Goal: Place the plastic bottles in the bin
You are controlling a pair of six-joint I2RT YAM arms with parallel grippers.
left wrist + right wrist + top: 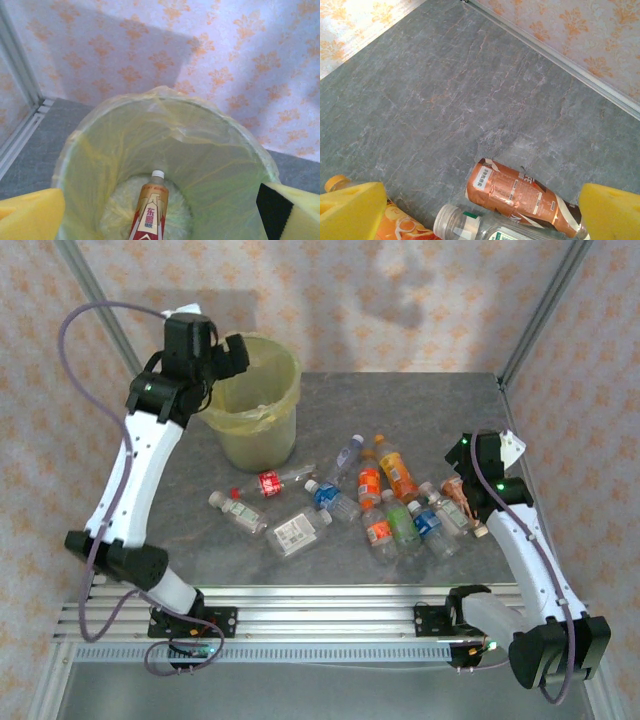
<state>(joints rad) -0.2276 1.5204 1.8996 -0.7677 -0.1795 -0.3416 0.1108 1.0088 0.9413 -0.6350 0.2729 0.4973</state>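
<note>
Yellow-padded, our left pincer and right pincer are wide open, holding nothing. Crowded bottles by the right one may roll if we bump them.

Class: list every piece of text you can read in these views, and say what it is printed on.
"东鹏": on the label of the bottle inside the bin.
Small print on the orange-labelled bottle: too small to read.
Labels of the other bottles, top view: too small.

Yellow-green bin, grey veined table, orange-floral wallpaper
</note>
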